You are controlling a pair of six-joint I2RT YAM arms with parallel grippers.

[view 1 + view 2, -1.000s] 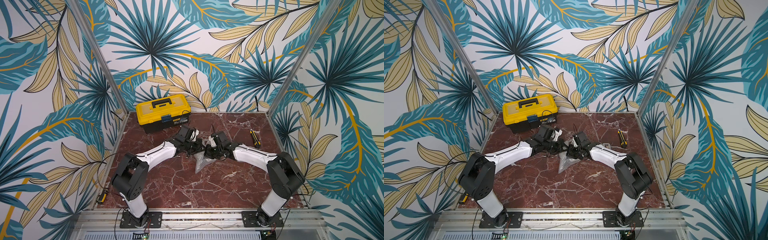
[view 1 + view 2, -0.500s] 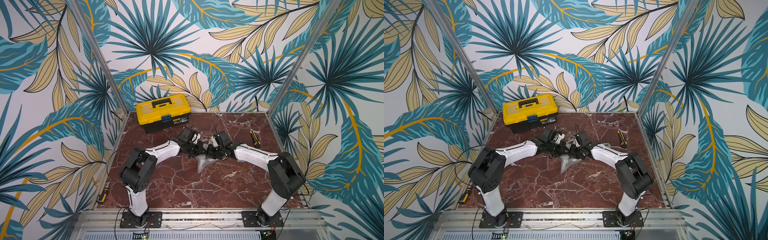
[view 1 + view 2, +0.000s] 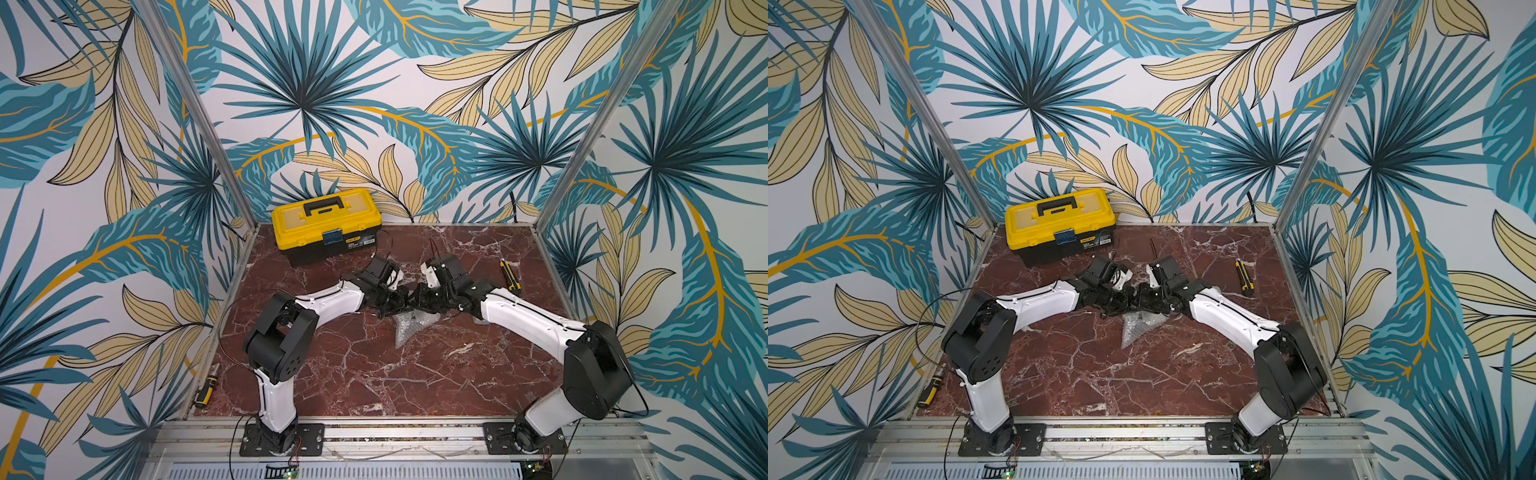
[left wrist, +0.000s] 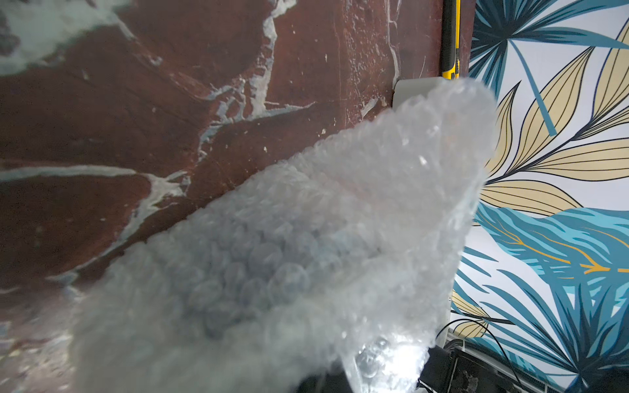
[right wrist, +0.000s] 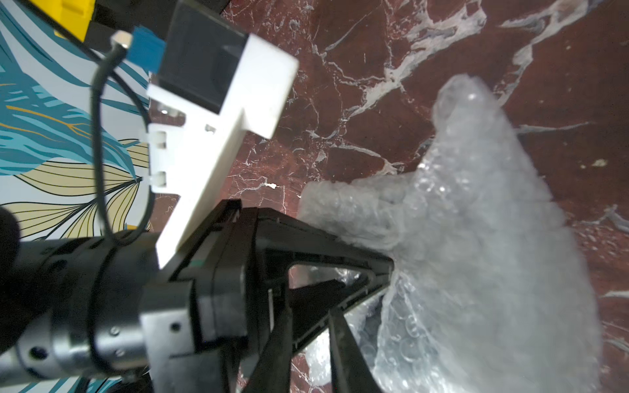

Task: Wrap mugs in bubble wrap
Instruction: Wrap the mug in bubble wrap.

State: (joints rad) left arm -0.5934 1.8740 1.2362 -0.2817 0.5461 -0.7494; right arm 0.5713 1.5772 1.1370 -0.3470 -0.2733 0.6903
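Observation:
The bubble wrap (image 3: 409, 328) lies as a crumpled, pointed bundle on the marble table, in both top views (image 3: 1136, 328). Both arms meet just above its far end. My left gripper (image 3: 400, 300) is shut on an edge of the wrap; in the right wrist view its black fingertips (image 5: 384, 268) pinch the sheet (image 5: 476, 238). In the left wrist view the wrap (image 4: 306, 255) covers the left jaws. My right gripper (image 5: 310, 326) stands beside the left one (image 3: 417, 300), open a little, with table and wrap showing through the gap. No mug is in sight.
A yellow toolbox (image 3: 326, 226) stands at the back left. A yellow-black utility knife (image 3: 509, 274) lies at the right, and a grey-white tape dispenser (image 4: 415, 90) sits near it. A screwdriver (image 3: 206, 384) lies on the table's front left corner. Patterned walls close in three sides.
The left arm's elbow has swung right and both grippers with the wrap have shifted slightly right. The right gripper's jaws have parted.

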